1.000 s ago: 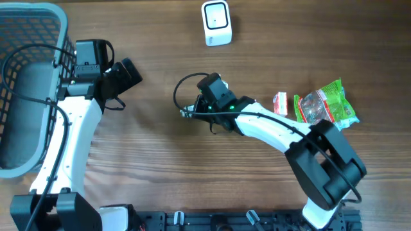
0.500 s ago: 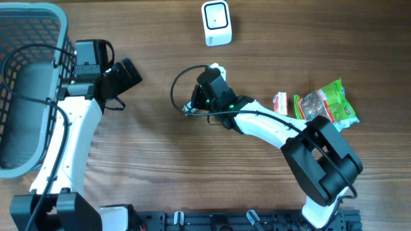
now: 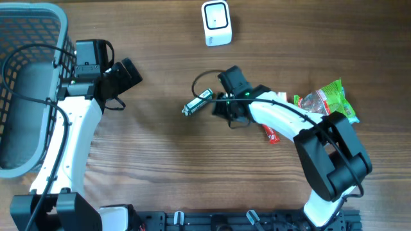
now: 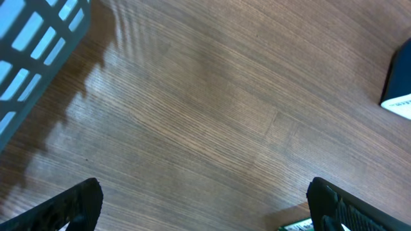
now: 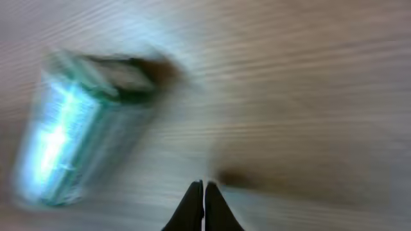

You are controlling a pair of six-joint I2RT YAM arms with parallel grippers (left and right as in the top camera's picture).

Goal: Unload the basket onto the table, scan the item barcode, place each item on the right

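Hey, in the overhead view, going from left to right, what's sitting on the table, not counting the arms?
Grey basket → small green packet → white scanner → red packet → green snack bag.

Brown wood-grain table (image 3: pixel 154 167), even light

Light is even, the basket (image 4: pixel 45 48) casts a soft shadow, and the right wrist view seems motion-blurred
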